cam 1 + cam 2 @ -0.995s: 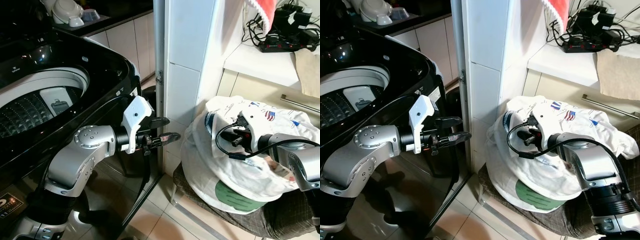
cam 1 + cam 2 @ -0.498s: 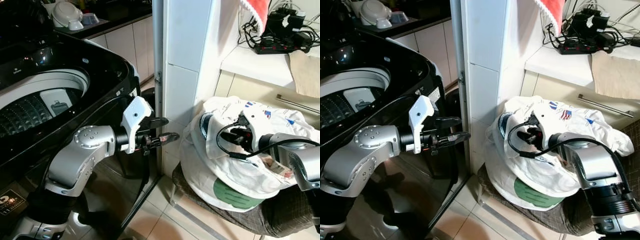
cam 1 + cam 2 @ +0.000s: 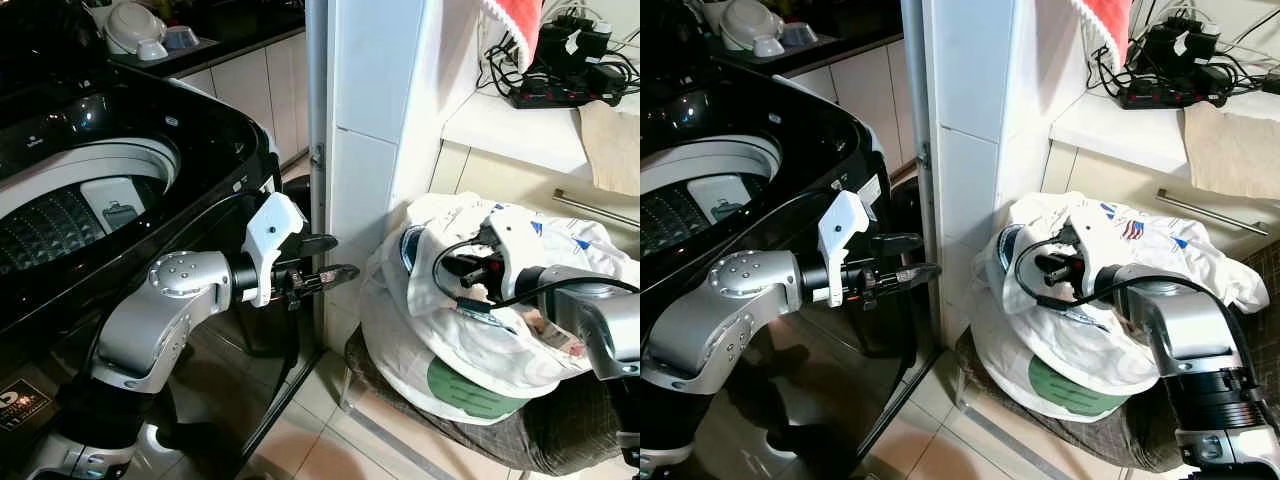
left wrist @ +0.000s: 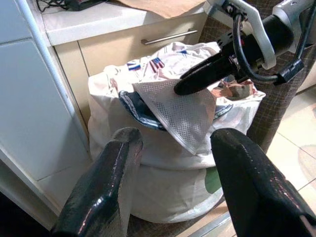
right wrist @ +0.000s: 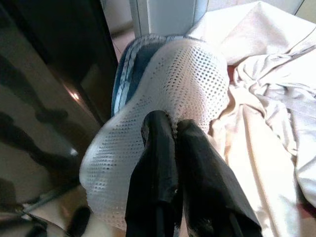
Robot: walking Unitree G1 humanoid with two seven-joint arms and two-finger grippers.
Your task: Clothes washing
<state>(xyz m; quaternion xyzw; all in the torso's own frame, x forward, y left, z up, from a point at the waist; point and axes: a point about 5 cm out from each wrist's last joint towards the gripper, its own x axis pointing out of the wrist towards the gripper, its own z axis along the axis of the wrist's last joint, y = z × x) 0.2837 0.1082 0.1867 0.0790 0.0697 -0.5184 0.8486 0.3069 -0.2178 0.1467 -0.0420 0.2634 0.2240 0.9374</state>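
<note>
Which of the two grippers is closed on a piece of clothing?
The right gripper, pinching the white mesh garment atop the laundry pile; the left gripper is open and holds nothing.

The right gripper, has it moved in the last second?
Yes, slightly. The right gripper, shut on white mesh cloth, has barely moved and is still at the laundry pile.

No words or numbers can be read. The black washing machine (image 3: 120,140) has small white marks on its top and a sticker (image 3: 20,408) low on its front (both too tiny and blurry). The white bag (image 3: 470,350) has a green patch (image 3: 470,385) and little flag pictures (image 3: 1130,230), no clear letters.
</note>
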